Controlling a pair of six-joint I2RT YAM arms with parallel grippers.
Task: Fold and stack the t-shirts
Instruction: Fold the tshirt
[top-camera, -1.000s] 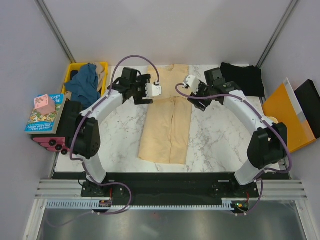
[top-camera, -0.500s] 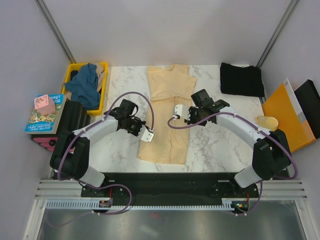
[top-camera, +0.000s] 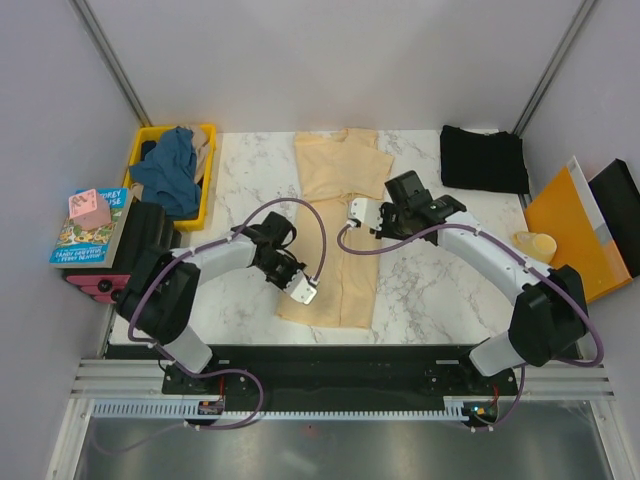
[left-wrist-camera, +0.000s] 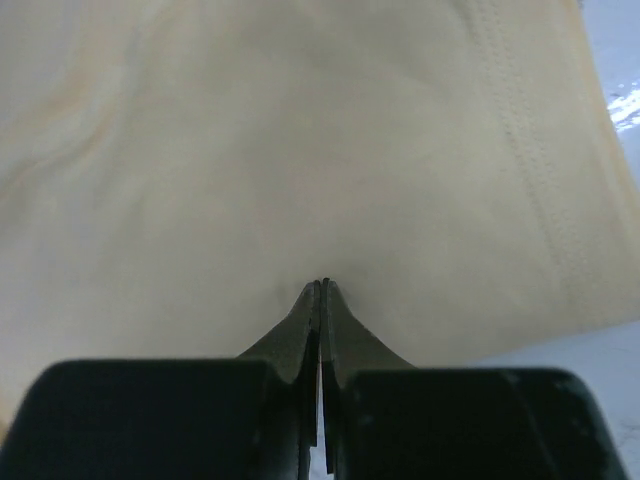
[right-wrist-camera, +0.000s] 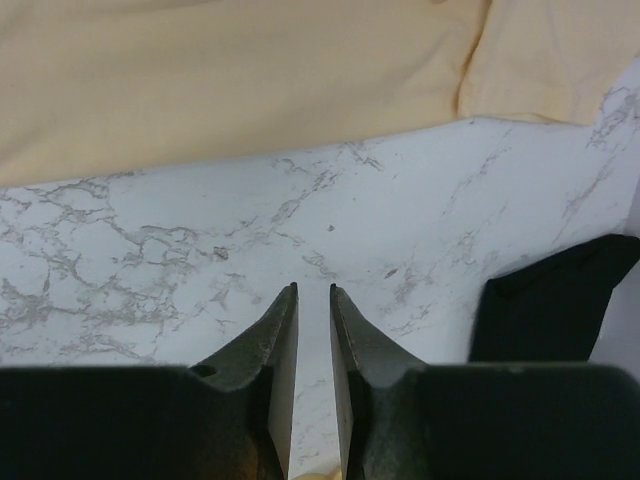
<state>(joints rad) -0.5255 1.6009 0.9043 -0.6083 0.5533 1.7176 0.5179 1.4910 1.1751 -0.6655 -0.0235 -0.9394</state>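
Observation:
The pale cream-yellow t-shirt (top-camera: 335, 180) lies flat and lengthwise in the middle of the marble table. My left gripper (top-camera: 303, 293) sits at its lower left edge. In the left wrist view the jaws (left-wrist-camera: 322, 285) are pressed together over the cream cloth (left-wrist-camera: 300, 150) just inside its border. My right gripper (top-camera: 362, 215) hovers beside the shirt's right edge. In the right wrist view it (right-wrist-camera: 313, 290) stands slightly open over bare marble, with the cream cloth (right-wrist-camera: 250, 80) ahead of it. A folded black t-shirt (top-camera: 485, 158) rests at the back right. The teal-blue t-shirt (top-camera: 168, 168) is heaped in the crate.
A yellow crate (top-camera: 205, 135) stands at the back left. Beside it on the left are a book (top-camera: 85, 235) and a pink block (top-camera: 88, 208). An orange folder (top-camera: 570, 235) leans at the right edge. The black cloth (right-wrist-camera: 545, 300) shows near my right fingers.
My left arm swung from the shirt's collar end down to its lower left edge and shut there. My right gripper moved in towards the shirt's right edge and its jaws narrowed.

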